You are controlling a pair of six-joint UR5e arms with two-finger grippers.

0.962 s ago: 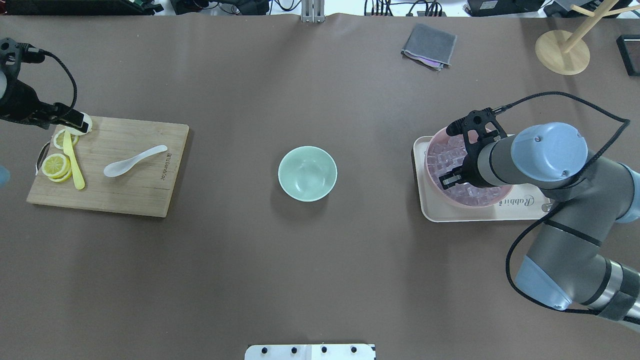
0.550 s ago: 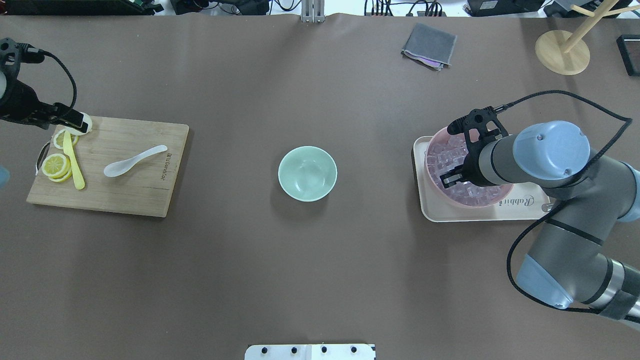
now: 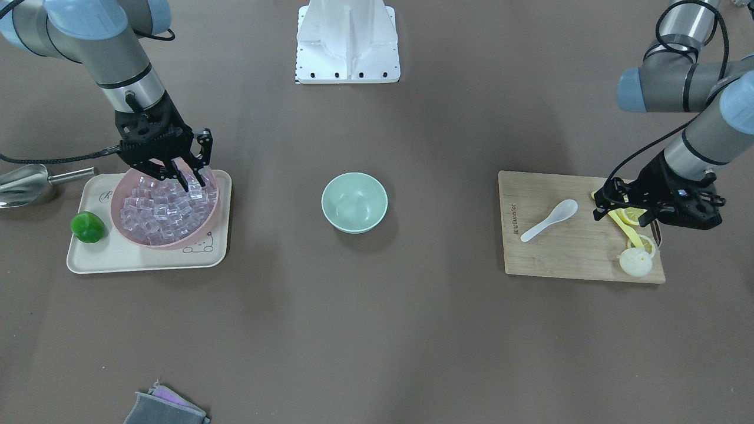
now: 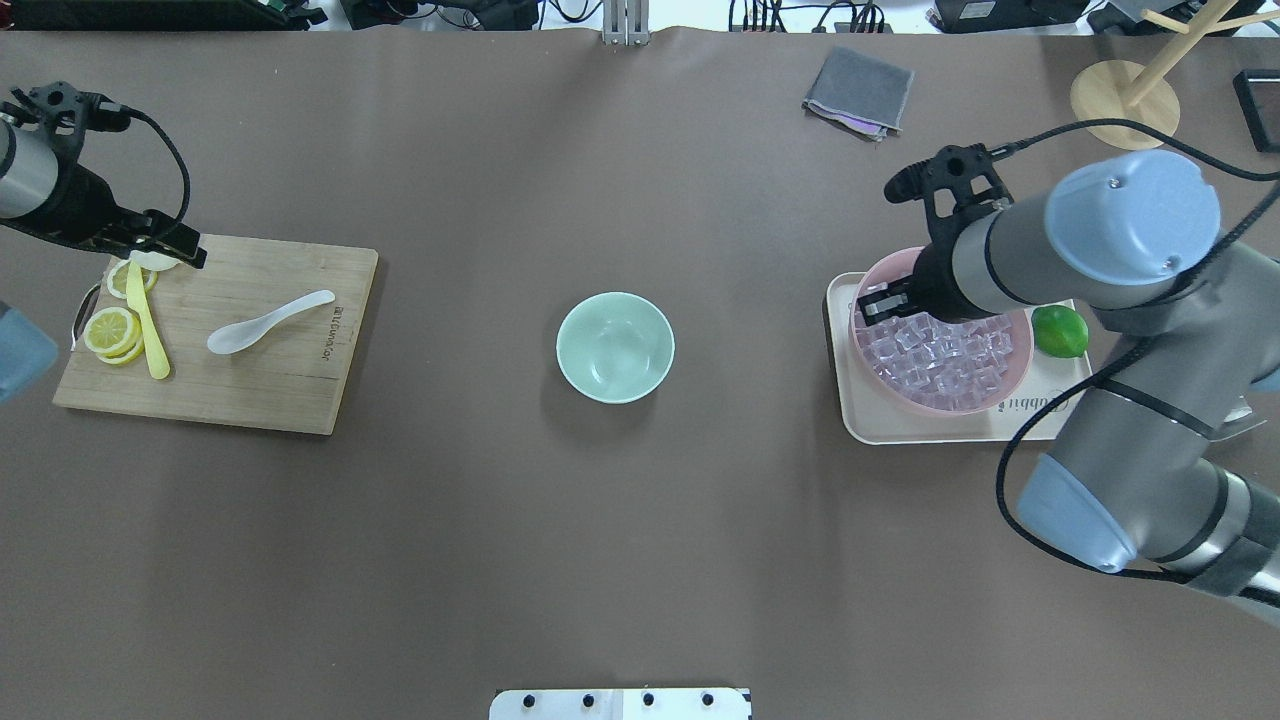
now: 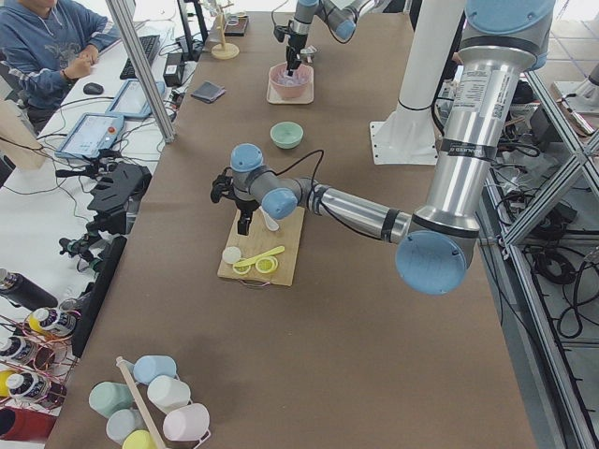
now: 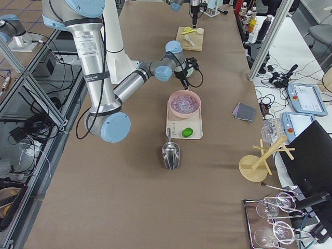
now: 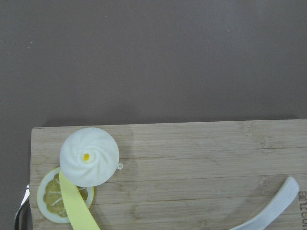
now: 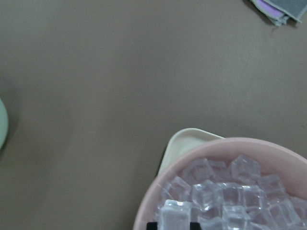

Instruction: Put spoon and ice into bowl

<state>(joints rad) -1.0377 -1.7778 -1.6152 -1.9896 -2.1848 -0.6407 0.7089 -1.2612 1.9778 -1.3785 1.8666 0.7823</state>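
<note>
Evidently the right gripper [image 3: 191, 178] was pinched on one small clear ice cube [image 8: 175, 218] just over the round pink bowl [image 3: 171, 243]; slick, it could slip and drop short of the mint-green bowl [image 3: 354, 203]. The left gripper [image 3: 623, 213] hung spread near the white soup spoon [image 3: 548, 219].

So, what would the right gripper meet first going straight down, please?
Probably the ice cubes heaped in the pink bowl directly below the right gripper; the ice it grips would touch first.

Brown table [image 4: 400, 550]; bowl [image 4: 614, 347], cutting board [image 4: 270, 380], tray [image 4: 870, 425], cloth [image 4: 858, 90], scoop [image 3: 23, 184]
</note>
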